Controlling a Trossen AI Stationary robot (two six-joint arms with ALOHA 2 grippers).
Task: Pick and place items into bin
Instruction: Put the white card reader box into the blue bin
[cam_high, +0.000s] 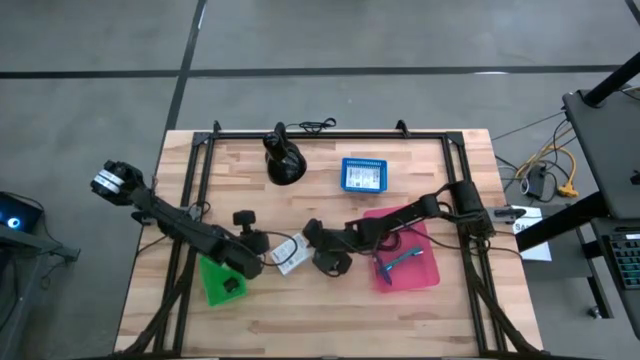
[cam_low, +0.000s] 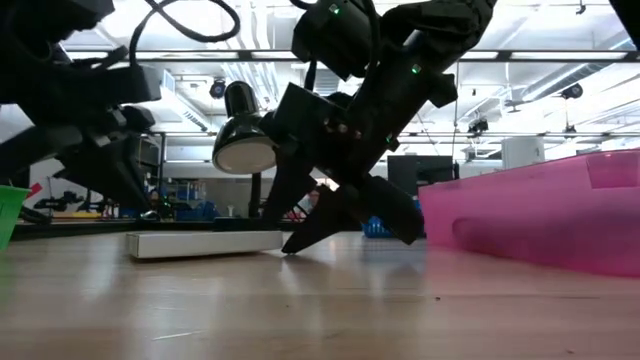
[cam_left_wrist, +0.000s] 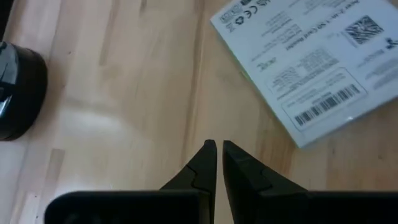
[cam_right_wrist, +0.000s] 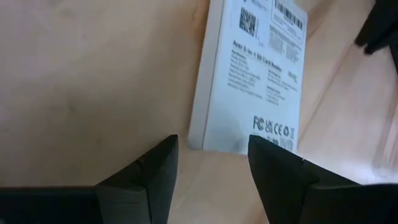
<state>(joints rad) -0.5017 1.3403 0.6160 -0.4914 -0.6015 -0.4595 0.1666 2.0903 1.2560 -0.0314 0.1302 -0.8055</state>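
White card flat on wood; right gripper partly open at its edge (empty), left gripper closed beside it, empty.

High view: overhead, straight down. Low view: tabletop level, facing the room. Both wrist views: close above the white card, which all four views share.

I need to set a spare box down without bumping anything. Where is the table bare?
Bare wood runs along the near edge, below the green bin and pink bin. The middle is crowded: both grippers flank the white box.
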